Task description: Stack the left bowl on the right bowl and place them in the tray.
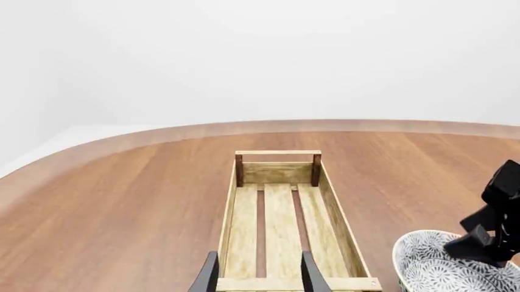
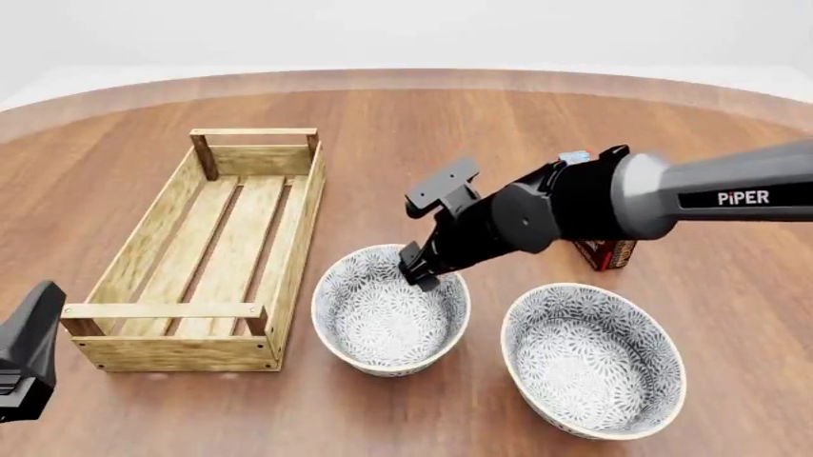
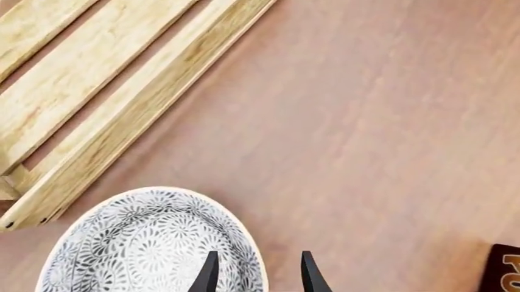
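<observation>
Two patterned grey-white bowls sit on the wooden table. The left bowl [image 2: 381,328] is beside the tray [image 2: 300,238]; the right bowl [image 2: 592,362] stands apart to its right. My right gripper [image 2: 417,269] is low at the left bowl's far rim. In the right wrist view my right gripper [image 3: 257,277] is open, with one finger over the bowl's [image 3: 138,249] inside and the other outside the rim. My left gripper [image 1: 260,277] is open and empty above the near end of the tray [image 1: 335,207], which holds nothing.
A dark chocolate pudding box [image 2: 607,253] stands behind the right arm, also showing in the right wrist view [image 3: 503,267]. The left arm's body [image 2: 26,352] sits at the near left corner. The tray's long side [image 3: 122,121] runs close to the left bowl.
</observation>
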Motion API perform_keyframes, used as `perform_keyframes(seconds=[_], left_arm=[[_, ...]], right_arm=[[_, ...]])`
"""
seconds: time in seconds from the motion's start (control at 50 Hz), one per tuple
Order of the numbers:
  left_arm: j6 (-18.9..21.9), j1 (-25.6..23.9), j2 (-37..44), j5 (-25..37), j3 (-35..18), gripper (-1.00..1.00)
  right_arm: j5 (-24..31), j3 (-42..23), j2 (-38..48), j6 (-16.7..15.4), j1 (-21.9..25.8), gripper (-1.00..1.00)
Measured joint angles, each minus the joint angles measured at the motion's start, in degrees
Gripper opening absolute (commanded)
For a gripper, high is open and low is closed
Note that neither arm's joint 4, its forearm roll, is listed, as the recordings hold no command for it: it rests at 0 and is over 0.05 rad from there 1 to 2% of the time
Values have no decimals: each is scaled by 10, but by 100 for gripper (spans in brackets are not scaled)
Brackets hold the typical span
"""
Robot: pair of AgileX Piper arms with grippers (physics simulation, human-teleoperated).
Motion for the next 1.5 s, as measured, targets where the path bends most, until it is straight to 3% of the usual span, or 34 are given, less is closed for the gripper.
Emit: perform_keyframes(seconds=[0.76,0.78,1.28,1.5], left_arm=[[0,0,0,0,0,100],[0,0,0,0,0,100],[0,0,0,0,0,100],[0,0,0,0,0,100]], right_arm=[[-42,24,25,24,10,100],[-42,25,26,24,10,-100],[-40,29,11,17,10,-100],[-27,32,-33,12,18,-100]])
